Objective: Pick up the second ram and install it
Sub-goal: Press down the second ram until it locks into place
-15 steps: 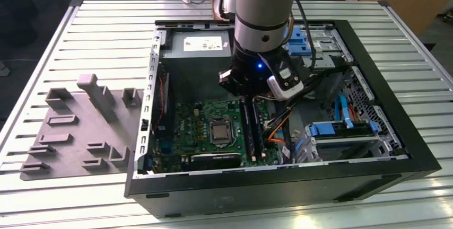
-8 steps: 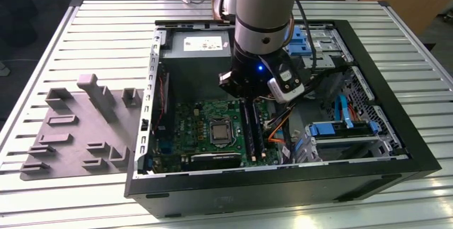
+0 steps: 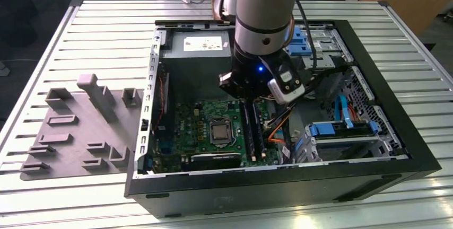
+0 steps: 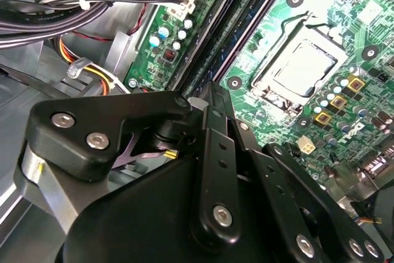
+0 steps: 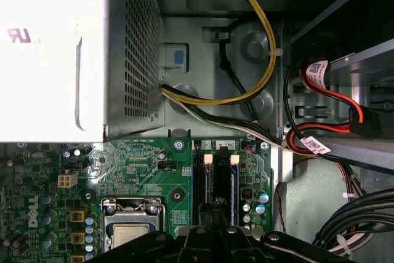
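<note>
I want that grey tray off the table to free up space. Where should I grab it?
Probably by the tall upright block at the far side of the grey tray, coming from straight above and pinching its two long flat sides. It stands well above the other low blocks, while the tray's rim lies flat on the table.

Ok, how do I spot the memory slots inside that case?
Take the open black computer case on the slatted table, and its green motherboard. Beside the square silver processor socket, toward the exterior view's right, run the memory slots, below the gripper. They are the long, narrow black strips lying parallel, with pale clips at their ends.
</note>
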`<state>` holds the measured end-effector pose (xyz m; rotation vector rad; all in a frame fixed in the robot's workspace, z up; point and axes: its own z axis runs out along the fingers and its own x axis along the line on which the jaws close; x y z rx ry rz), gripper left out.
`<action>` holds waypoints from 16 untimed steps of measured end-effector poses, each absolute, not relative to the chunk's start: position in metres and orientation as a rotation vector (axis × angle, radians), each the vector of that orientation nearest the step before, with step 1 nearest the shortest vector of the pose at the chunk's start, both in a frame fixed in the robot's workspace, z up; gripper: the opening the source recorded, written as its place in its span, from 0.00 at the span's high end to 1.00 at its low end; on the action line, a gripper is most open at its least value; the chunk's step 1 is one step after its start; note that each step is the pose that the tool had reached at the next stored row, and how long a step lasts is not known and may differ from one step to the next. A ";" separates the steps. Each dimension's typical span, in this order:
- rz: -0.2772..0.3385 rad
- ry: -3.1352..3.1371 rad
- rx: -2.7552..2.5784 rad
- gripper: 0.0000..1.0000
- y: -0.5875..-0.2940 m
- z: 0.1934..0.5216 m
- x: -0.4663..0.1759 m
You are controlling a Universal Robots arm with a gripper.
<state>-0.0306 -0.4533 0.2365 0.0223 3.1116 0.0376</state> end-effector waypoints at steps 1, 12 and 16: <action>0.038 3.112 0.022 0.89 -0.454 0.236 -0.031; 0.038 3.112 0.022 0.89 -0.457 0.236 -0.031; 0.038 3.112 0.022 0.89 -0.459 0.236 -0.031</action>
